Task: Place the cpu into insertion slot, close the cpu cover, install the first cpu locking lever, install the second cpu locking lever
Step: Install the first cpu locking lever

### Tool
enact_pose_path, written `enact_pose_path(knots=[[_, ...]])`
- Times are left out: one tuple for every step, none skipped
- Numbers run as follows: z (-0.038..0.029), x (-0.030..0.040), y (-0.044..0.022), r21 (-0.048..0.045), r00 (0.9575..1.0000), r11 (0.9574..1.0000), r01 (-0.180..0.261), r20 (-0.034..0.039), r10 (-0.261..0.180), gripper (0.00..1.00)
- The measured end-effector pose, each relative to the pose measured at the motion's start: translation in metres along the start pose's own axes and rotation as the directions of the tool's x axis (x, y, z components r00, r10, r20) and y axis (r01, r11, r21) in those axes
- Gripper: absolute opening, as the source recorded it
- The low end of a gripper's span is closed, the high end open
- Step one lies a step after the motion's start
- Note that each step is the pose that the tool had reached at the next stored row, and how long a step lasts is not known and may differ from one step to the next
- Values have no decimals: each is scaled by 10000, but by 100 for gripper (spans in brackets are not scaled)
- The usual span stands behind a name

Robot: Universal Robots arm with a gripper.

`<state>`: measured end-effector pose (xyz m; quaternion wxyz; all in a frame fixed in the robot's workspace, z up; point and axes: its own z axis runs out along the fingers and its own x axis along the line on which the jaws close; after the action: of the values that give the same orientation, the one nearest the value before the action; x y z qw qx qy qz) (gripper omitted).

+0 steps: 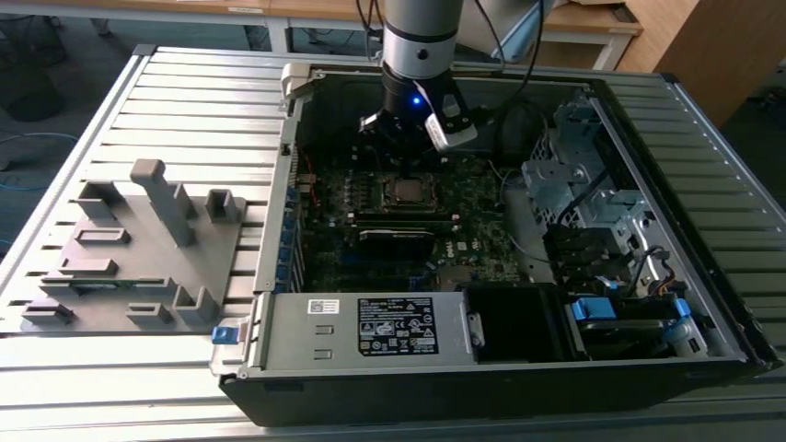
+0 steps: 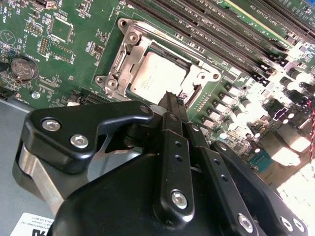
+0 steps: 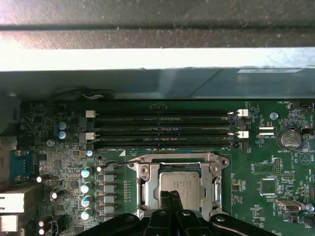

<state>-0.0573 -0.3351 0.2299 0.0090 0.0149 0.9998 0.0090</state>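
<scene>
The cpu (image 2: 158, 73) lies flat in the insertion slot (image 3: 147, 194) on the green motherboard (image 2: 74, 49), its silvery top showing. The cpu cover (image 2: 129, 45) lies down around it as a metal frame; it also shows in the first wrist view as the cpu cover (image 3: 177, 159). My gripper (image 2: 173, 97) hangs just above the near edge of the chip with its two black fingers pressed together and nothing between them. In the exterior view the gripper (image 1: 410, 166) stands over the socket (image 1: 410, 191) inside the open computer case. I can make out a locking lever along the side of the frame.
Long black memory slots (image 3: 162, 130) run beside the socket. The case wall (image 1: 294, 166) and drive bays with cables (image 1: 577, 203) border the board, with the power supply (image 1: 368, 327) in front. A grey fixture plate (image 1: 135, 249) with upright blocks sits at the exterior view's left.
</scene>
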Motion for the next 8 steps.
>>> enact_pose_path(knots=[[-1, 0, 0, 0, 10000, 10000, 0, 0, 0, 10], [-5, 0, -1, 2, 10000, 10000, 0, -2, 0, 10], [-10, 0, -1, 2, 10000, 10000, 0, -2, 0, 10], [-15, 0, 0, 1, 10000, 10000, 0, 0, 0, 10], [-21, 0, 0, 0, 10000, 10000, 0, -1, 0, 10], [-27, 0, 0, 0, 10000, 10000, 0, 0, 0, 10], [-34, 0, 1, 0, 10000, 10000, 0, -1, 0, 10], [-40, -1, 1, 0, 10000, 10000, 0, -1, 0, 10]])
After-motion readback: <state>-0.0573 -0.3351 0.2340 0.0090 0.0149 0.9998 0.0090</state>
